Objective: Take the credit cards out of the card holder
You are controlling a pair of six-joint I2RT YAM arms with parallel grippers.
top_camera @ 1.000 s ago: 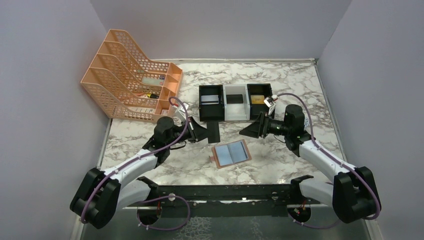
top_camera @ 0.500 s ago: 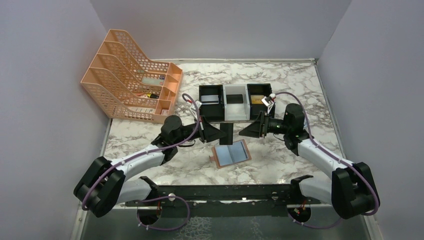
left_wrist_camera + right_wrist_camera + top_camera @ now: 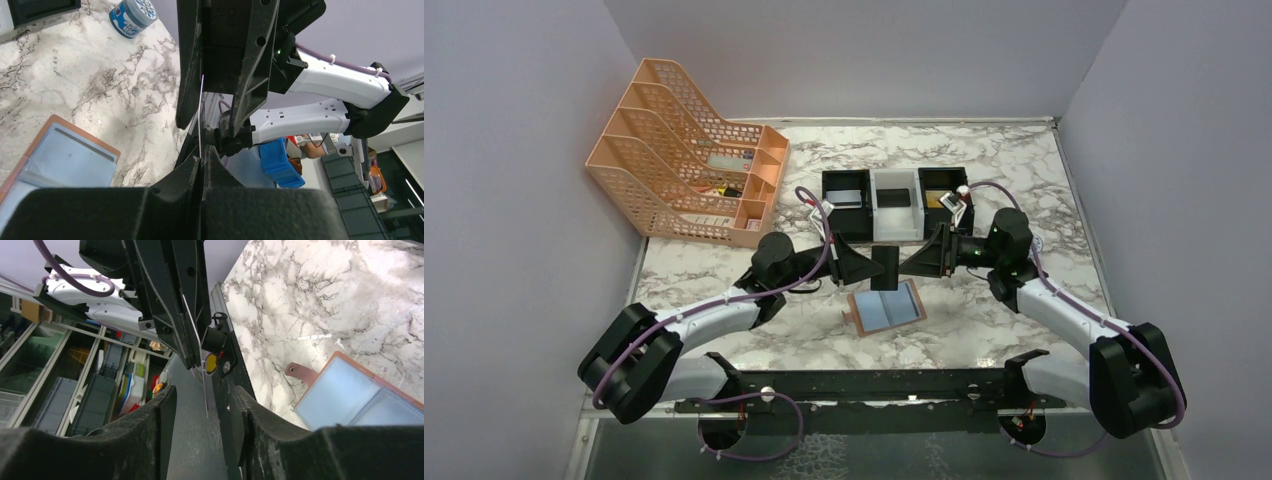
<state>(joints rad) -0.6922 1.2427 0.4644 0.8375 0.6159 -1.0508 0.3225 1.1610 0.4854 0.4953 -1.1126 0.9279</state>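
While the left end effector pinches a dark credit card, the right end effector gapes around it.

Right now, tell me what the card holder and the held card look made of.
The card holder: probably leather or a faux version, matte tan-brown rim and tab, with smooth pale blue-grey lining, perhaps fabric or vinyl. The held card: likely stiff plastic, dark face, very thin and straight edge-on in the left gripper.
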